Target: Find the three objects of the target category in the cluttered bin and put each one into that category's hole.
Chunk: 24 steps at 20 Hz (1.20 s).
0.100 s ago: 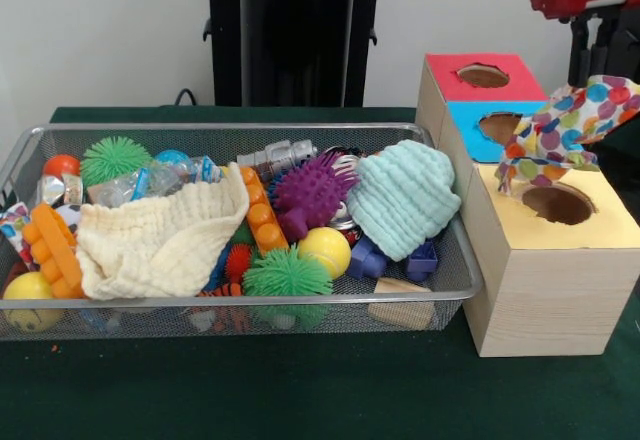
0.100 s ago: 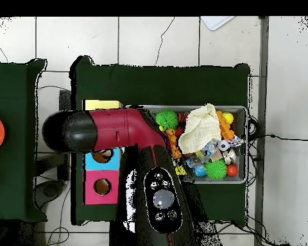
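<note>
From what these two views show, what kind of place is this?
Probably a robotics lab set up for a sorting test. A wire bin of mixed toys and cloths stands on a green table beside a wooden box with three coloured holes, and the red arm hangs over the box.

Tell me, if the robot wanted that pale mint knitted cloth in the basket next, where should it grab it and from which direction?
Probably from straight above, pinching the raised middle of the mint cloth. It lies draped over other toys at the wire bin's end nearest the boxes, with its upper surface exposed. Its edges droop toward the blue blocks and the purple spiky ball, so a side approach would likely snag those.
</note>
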### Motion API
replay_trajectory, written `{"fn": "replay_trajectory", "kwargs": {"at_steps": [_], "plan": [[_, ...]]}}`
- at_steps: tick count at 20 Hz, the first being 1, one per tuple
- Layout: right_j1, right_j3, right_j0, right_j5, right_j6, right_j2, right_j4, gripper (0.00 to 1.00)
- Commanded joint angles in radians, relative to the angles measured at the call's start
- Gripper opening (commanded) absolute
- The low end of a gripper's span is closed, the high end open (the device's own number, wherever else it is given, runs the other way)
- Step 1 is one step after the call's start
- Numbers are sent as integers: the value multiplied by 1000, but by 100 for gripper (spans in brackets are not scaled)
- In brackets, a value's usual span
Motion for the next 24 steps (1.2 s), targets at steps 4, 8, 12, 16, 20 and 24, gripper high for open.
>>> {"fn": "replay_trajectory", "kwargs": {"at_steps": [4,8,12,16,20,24], "plan": [[-18,50,-17,18,147,8,51,0],[-30,54,-22,20,129,9,54,0],[-53,38,-13,64,141,9,68,0],[-19,-13,-1,80,148,3,54,0],[8,27,-38,1,87,4,18,0],[19,43,-67,-33,46,5,-9,0]]}}
